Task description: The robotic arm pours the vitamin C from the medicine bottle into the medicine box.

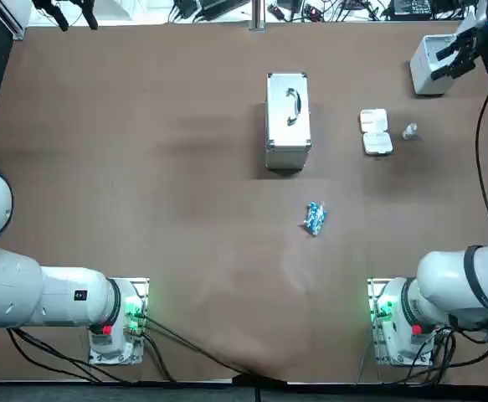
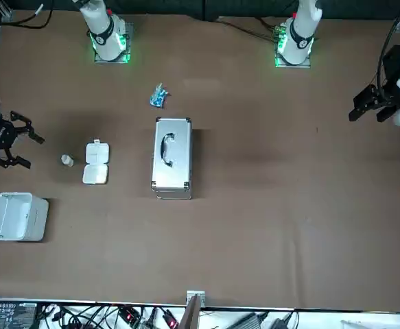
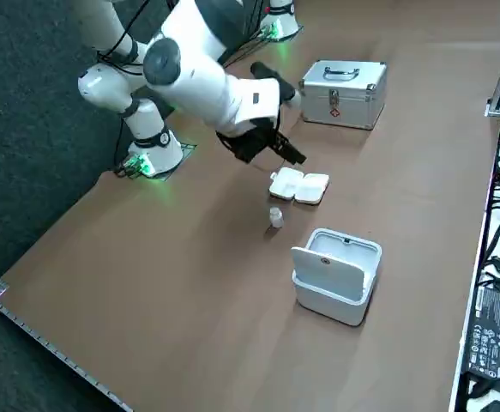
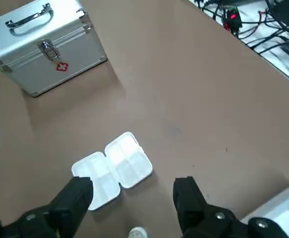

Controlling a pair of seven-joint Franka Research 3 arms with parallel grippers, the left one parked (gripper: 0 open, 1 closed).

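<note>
A small clear medicine bottle [image 1: 409, 131] with a white cap stands upright on the brown table, just right of the white medicine box [image 1: 376, 131], which lies open with both halves flat. The front view shows the bottle [image 2: 67, 160] and box [image 2: 95, 163] side by side. My right gripper [image 1: 449, 63] hovers open and empty above the table, short of the bottle. In the right wrist view its two black fingers [image 4: 77, 196] straddle the box [image 4: 113, 168], with the bottle's cap [image 4: 138, 232] below between them. From the right side the gripper [image 3: 286, 154] hangs over the box [image 3: 299, 185] and bottle [image 3: 275, 217].
An open white bin [image 1: 432, 65] stands at the far right corner, near the gripper. A shut silver case [image 1: 288, 121] with a handle sits mid-table. A blue packet [image 1: 314, 218] lies nearer the arm bases. Cables run along the far edge.
</note>
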